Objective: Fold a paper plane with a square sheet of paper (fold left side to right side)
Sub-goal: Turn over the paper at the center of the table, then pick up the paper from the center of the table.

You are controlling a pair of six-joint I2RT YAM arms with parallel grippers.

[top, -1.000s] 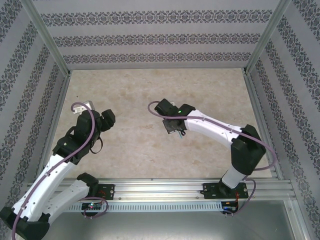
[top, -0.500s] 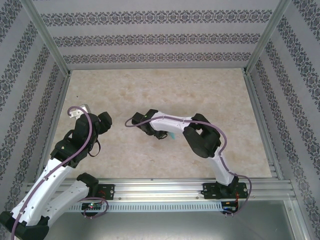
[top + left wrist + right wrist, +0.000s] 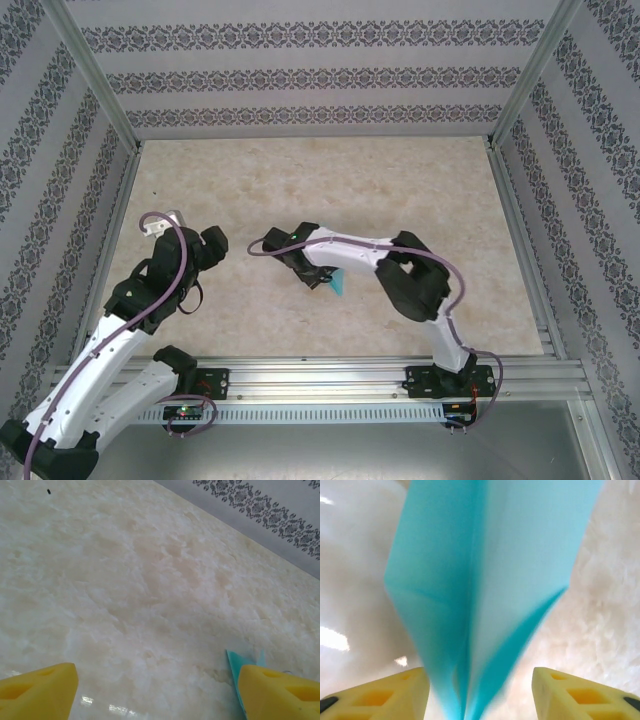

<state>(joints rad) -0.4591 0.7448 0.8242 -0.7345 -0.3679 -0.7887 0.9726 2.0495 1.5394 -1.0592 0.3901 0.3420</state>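
Item: paper plane (image 3: 485,580), turquoise, folded. It is placed in the gap of the right gripper (image 3: 480,696), with its long axis run straight out ahead of that gripper. Right gripper: fingers (image 3: 375,695) parted, and no clamp on the paper is seen. Left gripper (image 3: 159,692): jaws held wide with nothing between, set well apart to the right gripper's left. Table (image 3: 420,190): marbled, spread beneath the right gripper. Any re-grip is judged best made by the right arm, the nearer one.

The white-and-black left arm (image 3: 112,345) is bent at its elbow, and its yellow-fingered left gripper (image 3: 159,694) is spread wide. The matching right arm (image 3: 352,250) is folded leftward and low, with the right gripper (image 3: 480,697) and its yellow fingers parted.
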